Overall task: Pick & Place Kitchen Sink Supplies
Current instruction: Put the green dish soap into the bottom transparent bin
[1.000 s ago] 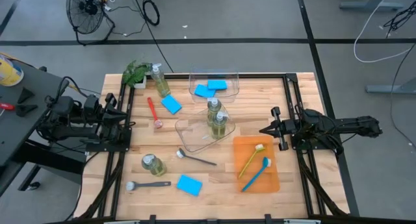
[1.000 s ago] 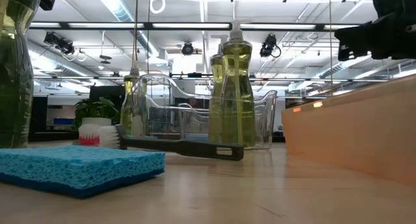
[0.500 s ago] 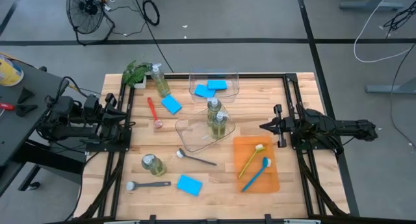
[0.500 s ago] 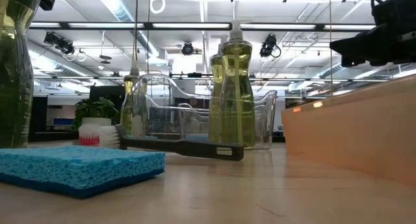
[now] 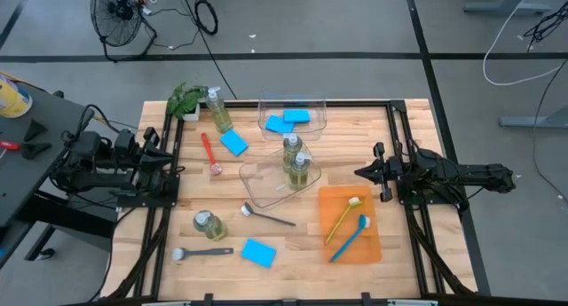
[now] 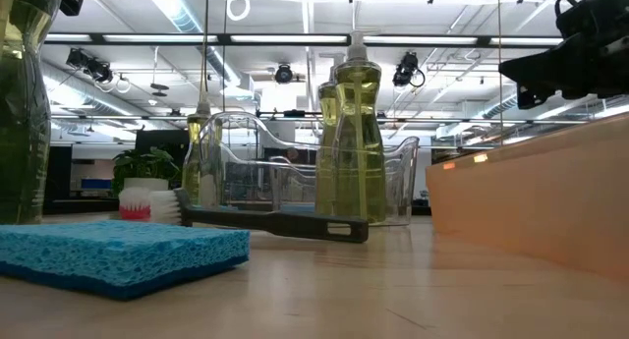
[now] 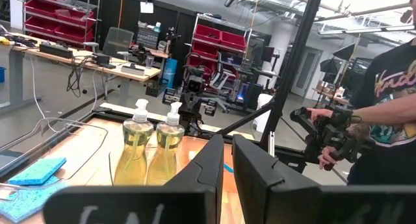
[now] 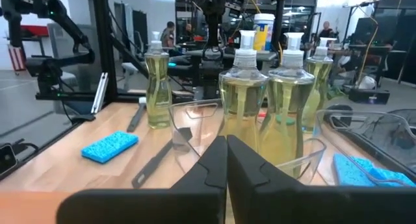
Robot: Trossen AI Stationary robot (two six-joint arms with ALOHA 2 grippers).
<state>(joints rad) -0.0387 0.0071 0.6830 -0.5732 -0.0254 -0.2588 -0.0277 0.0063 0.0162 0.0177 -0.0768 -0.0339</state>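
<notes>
Against the frame a second ago, the right arm has hardly moved across the table, and in the low view its dark head now sits a little lower, partly cut off by the picture's edge; since half a second ago it has barely shifted. The left arm and every item on the table lie as they did.

The right gripper (image 5: 359, 173) hovers above the wood, just right of the orange tray's (image 5: 370, 246) upper end, with its fingers (image 8: 247, 160) pressed together and nothing between them. The left gripper (image 5: 180, 170) waits at the table's left edge, its fingers (image 7: 211, 162) nearly together with a thin gap, empty.

Two bottles (image 5: 296, 160) stand in the tilted clear bin (image 5: 257, 184) at mid table; a third (image 5: 218, 109) stands by the plant (image 5: 185, 98) and a fourth (image 5: 208, 224) at lower left. Two sponges (image 5: 288, 120) lie in the far bin (image 5: 318, 105); one (image 5: 234, 143) rests on the wood beside the red brush (image 5: 209, 153) and another (image 5: 258, 252) near the front. The yellow-green brush (image 5: 343, 216) and the blue brush (image 5: 351, 237) lie in the tray; two dark brushes (image 5: 266, 216) (image 5: 203, 251) lie on the wood.

In the low view a bottle is cut off at the left edge, and the tray wall hides whatever sits behind it
</notes>
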